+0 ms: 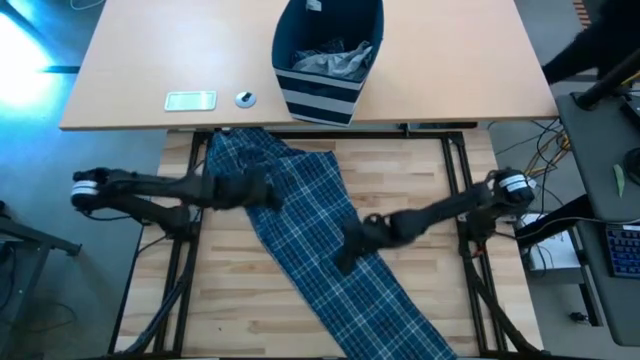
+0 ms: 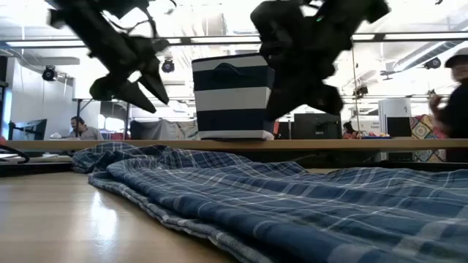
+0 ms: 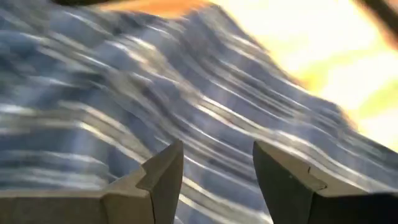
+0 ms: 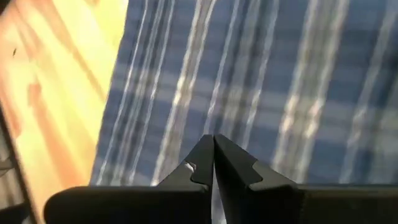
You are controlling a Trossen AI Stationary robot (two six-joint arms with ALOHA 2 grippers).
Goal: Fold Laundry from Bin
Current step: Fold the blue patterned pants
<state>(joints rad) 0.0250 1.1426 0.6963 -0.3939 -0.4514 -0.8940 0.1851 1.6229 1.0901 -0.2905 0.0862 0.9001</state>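
Observation:
The blue-and-white plaid trousers [image 1: 310, 215] lie spread in a long slant across the wooden table, from the far left to the near right edge. My left gripper [image 1: 272, 192] hovers open over their far part, and the cloth shows below its fingers in the left wrist view [image 3: 217, 168]. My right gripper [image 1: 345, 255] is shut and empty over the trousers' middle [image 4: 213, 155]. In the low view both the left gripper [image 2: 146, 91] and the right gripper [image 2: 292, 98] hang clear above the cloth [image 2: 292, 204]. The navy striped bin [image 1: 325, 60] stands beyond, with grey cloth [image 1: 335, 62] inside.
The bin stands on a tan table [image 1: 450, 70] behind the work table. A pale flat object [image 1: 190, 100] and a small round thing [image 1: 245, 98] lie to the bin's left. Bare wood [image 1: 230, 290] shows on both sides of the trousers. People sit in the room beyond.

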